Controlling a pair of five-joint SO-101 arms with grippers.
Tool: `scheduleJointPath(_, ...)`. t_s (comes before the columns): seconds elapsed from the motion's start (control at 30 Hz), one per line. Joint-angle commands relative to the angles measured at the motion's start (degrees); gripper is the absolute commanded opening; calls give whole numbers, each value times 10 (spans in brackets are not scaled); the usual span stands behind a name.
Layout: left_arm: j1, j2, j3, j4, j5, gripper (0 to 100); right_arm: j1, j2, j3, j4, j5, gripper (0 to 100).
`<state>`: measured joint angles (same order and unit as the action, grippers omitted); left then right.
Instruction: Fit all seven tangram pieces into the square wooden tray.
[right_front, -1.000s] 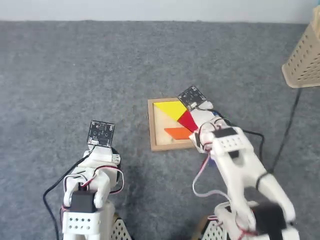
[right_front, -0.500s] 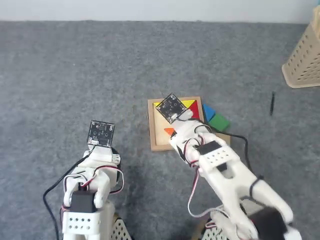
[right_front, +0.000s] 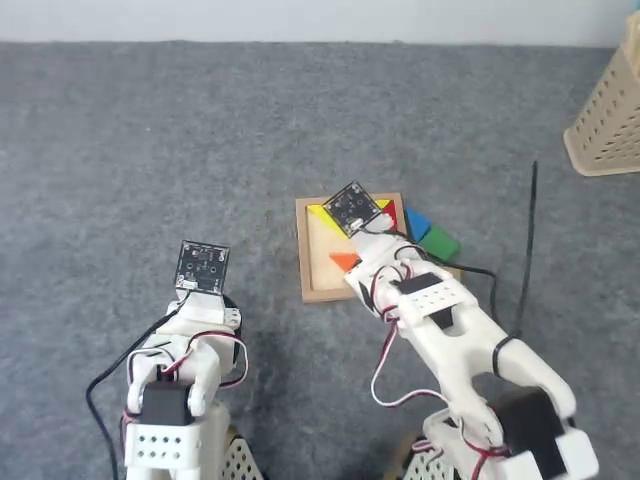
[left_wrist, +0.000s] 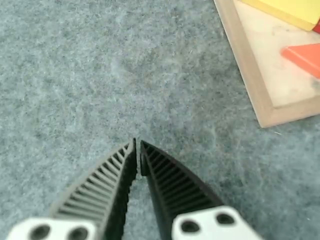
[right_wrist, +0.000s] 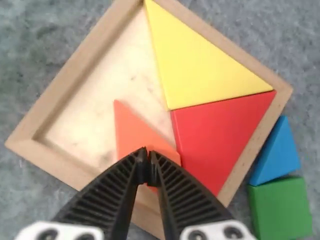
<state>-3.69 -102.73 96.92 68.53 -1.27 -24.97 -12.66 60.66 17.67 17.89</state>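
The square wooden tray (right_wrist: 65, 100) lies on grey carpet and holds a large yellow triangle (right_wrist: 200, 65), a large red triangle (right_wrist: 220, 135) and a smaller orange piece (right_wrist: 131, 130). My right gripper (right_wrist: 146, 152) is shut, its tips low over the orange piece; whether they touch it I cannot tell. A blue triangle (right_wrist: 277, 152) and a green piece (right_wrist: 280, 207) lie on the carpet just outside the tray's right rim. In the high view the right arm (right_front: 430, 300) covers much of the tray (right_front: 308, 262). My left gripper (left_wrist: 137, 146) is shut over bare carpet, short of the tray's corner (left_wrist: 252, 97).
A beige perforated basket (right_front: 610, 110) stands at the back right. A black cable (right_front: 528, 240) runs over the carpet to the right of the tray. Open carpet spreads to the left and behind the tray.
The right arm swung left from the tray's right edge to over its middle, then eased slightly back right. The cable beside it shifted. The left arm stayed still.
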Motion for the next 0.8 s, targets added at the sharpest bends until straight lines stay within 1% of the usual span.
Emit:
scheduleJointPath(0.0,-4,-2,-3,3,5,11,15,7,-19,15,-4,7)
scheduleJointPath(0.23,-3,-2,-3,3,5,11,-73,13,-33,15,-4,7)
scheduleJointPath(0.33,-3,-2,-3,3,5,11,-89,14,-53,19,-4,7)
scheduleJointPath(0.6,-3,-2,-3,3,5,11,-87,15,-63,21,-4,7)
scheduleJointPath(0.77,-3,-2,-3,3,5,11,-44,14,-37,22,-4,7)
